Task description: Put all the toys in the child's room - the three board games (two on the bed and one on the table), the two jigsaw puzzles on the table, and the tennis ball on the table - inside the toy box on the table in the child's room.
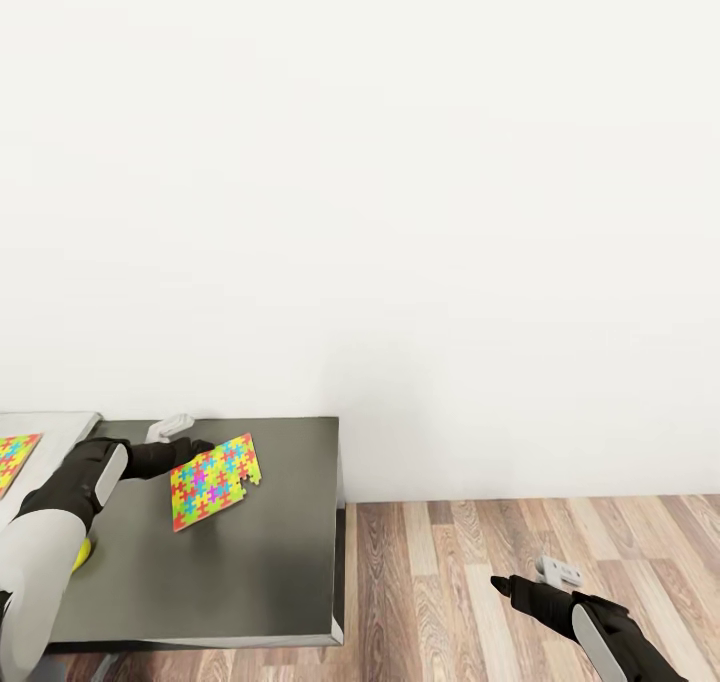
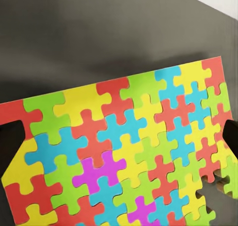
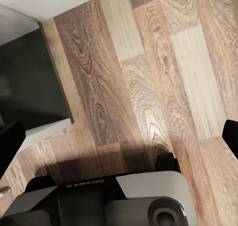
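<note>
Two arms in the head view. White wall (image 1: 400, 212) takes up most of that view; wood-plank floor (image 1: 520, 582) lies below it at right. Dark-grey table section (image 1: 260, 552) sits low left against the wall, its far-left end meeting the light-grey desk top (image 1: 60, 427).

Left gripper (image 1: 195, 454) is over the dark section, clamped on one jigsaw puzzle (image 1: 213, 481), gripping it at the edge nearer the arm; the slab is tilted, raised off the surface. Left wrist view: the same puzzle (image 2: 124, 151) spans the picture with dark table top behind it.

Second jigsaw puzzle (image 1: 15, 459) lies flat on the light-grey top at the picture's left edge.

Tennis ball (image 1: 82, 554): a yellow-green sliver beside the left forearm, on the dark section.

Right gripper (image 1: 500, 585) hangs over the floor, well apart from the table; right wrist view shows its fingers (image 3: 11, 141) spread apart, nothing between them.
</note>
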You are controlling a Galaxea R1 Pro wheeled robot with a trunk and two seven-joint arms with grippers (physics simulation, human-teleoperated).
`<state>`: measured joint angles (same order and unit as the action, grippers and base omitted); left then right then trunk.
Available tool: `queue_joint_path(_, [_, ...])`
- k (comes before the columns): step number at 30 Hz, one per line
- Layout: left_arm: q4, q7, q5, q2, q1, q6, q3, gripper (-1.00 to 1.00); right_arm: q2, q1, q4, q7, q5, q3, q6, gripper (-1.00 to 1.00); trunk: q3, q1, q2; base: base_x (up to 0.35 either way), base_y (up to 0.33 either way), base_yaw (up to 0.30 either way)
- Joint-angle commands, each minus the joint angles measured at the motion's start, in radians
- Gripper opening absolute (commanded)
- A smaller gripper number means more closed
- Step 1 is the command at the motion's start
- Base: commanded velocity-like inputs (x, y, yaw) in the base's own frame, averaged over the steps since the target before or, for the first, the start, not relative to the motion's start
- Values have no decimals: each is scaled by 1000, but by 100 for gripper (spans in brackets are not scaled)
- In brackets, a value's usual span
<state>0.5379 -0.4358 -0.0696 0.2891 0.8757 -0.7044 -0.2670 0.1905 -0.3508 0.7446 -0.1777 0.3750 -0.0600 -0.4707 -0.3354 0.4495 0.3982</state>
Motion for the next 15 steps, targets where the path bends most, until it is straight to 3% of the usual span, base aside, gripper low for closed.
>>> queue_joint_path(1, [1,-1,-7,0,1,-9,-3,100,0,0,1,-3,2,-3,-6,100,-2,1,2,0,0,0])
queue_joint_path(15, [1,-7,-7,18,1,-10,-4,100,0,0,1,-5,2,-3,-6,100,-4,1,2,0,0,0])
